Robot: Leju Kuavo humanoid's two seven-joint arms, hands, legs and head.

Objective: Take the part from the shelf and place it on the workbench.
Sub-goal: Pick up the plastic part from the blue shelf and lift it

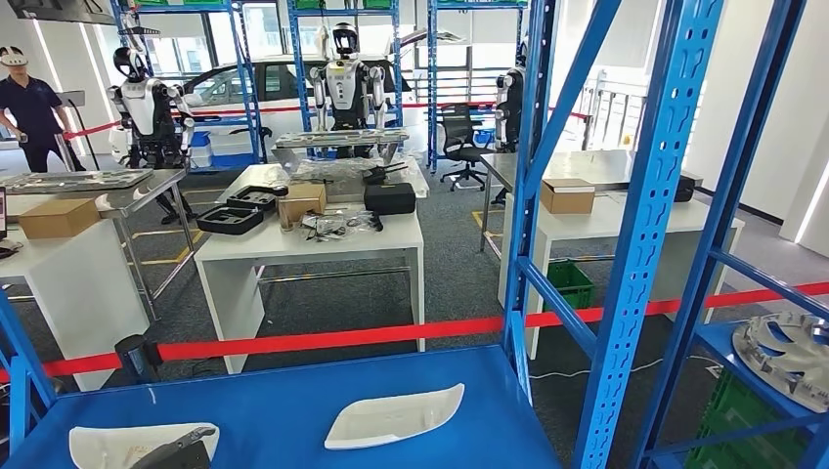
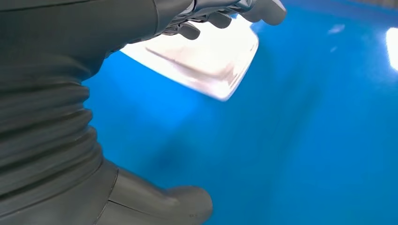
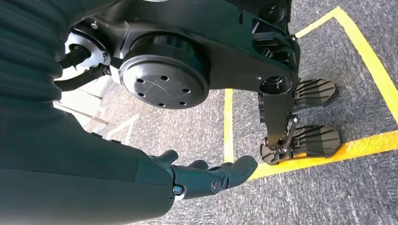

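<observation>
Two white curved parts lie on the blue shelf [image 1: 293, 391]: one at the front left [image 1: 108, 445], the other near the middle [image 1: 394, 417]. My left hand [image 1: 176, 451] hovers over the near edge of the left part. In the left wrist view the dark fingers [image 2: 220, 16] spread just above that white part [image 2: 206, 61], and the thumb [image 2: 187, 204] stands well apart from them over bare blue shelf; nothing is held. My right hand [image 3: 206, 176] hangs beside my leg above grey carpet, fingers loosely extended and empty.
Blue shelf uprights [image 1: 645, 225] rise on the right, with a round metal part [image 1: 787, 357] on the neighbouring shelf. Red barrier tape [image 1: 332, 339] runs behind the shelf. Beyond it stand white tables [image 1: 313, 239], other robots and a person [image 1: 29, 107].
</observation>
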